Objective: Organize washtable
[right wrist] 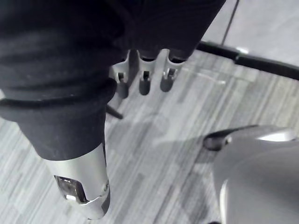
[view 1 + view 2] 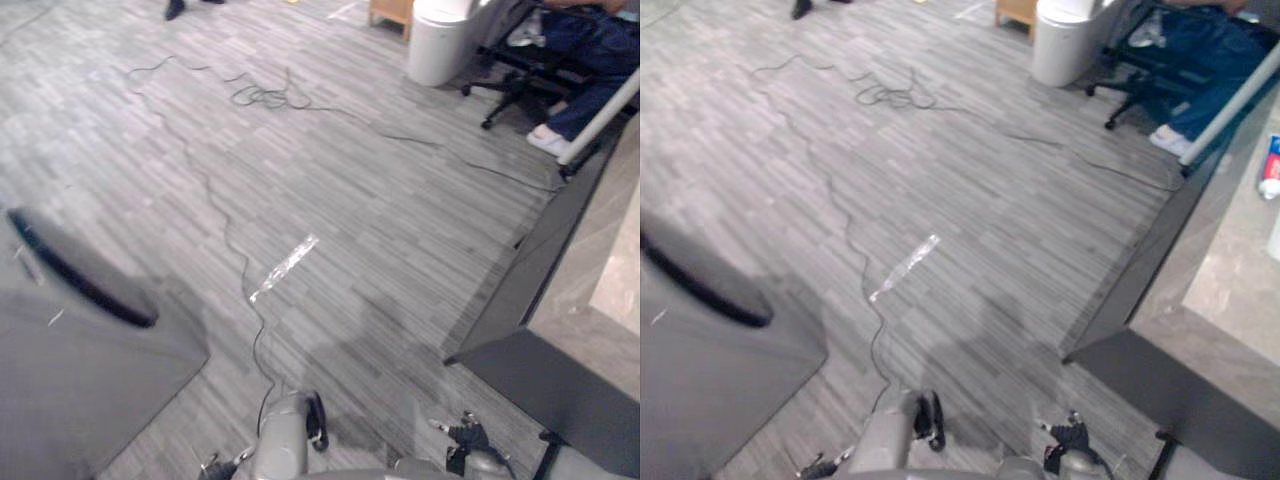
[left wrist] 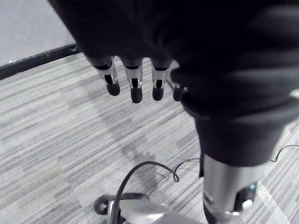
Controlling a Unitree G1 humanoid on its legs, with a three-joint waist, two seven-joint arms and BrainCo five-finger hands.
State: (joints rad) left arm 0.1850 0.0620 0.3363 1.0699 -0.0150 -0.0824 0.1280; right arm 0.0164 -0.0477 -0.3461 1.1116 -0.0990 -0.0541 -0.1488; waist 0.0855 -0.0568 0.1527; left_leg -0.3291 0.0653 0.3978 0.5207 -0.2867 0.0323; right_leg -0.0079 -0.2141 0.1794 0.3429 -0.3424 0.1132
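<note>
- Washtable [image 2: 1230, 275]: we see it at right, with a tube [image 2: 1271, 165] lying on its top.
- Left hand [image 3: 135, 88], right hand [image 1: 144, 81]: we find fingers relaxed, empty, above grey floor [image 2: 350, 200].

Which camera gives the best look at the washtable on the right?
The right eye view: it takes in the widest part of the washtable, its pale top with a tube on it. The left eye view catches a narrower slice of the top and its dark side. The wrist views face the floor.
</note>
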